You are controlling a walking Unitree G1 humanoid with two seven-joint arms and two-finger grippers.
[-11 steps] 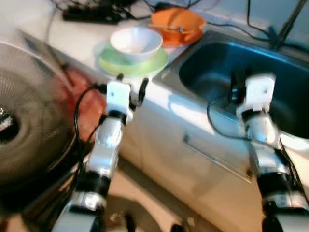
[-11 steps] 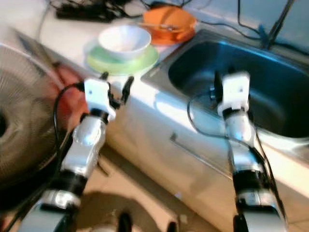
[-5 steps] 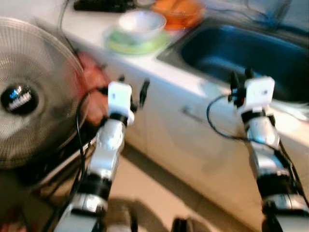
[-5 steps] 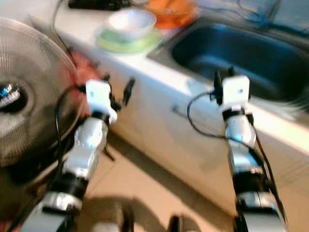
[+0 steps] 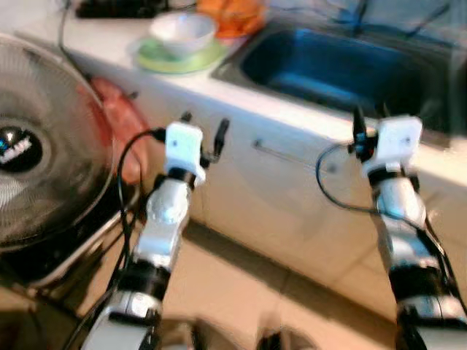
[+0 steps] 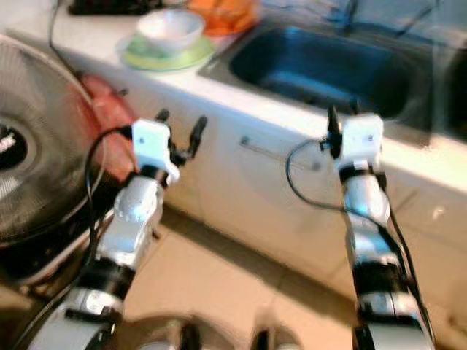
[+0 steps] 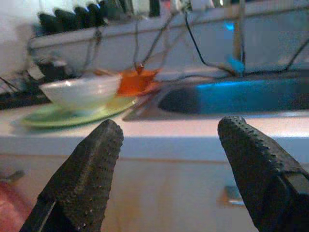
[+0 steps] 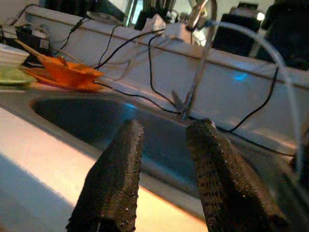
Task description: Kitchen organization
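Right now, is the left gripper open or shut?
Open: the left gripper shows a wide gap between its fingers, nothing held.

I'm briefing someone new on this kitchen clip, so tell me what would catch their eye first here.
Probably the dark blue sink set in the white counter, straight ahead of the robot. Left of the sink, a white bowl sits on a green plate, with an orange dish behind it, and a big fan stands at far left. Both pincers, left and right, hang empty and open in front of the cabinet.
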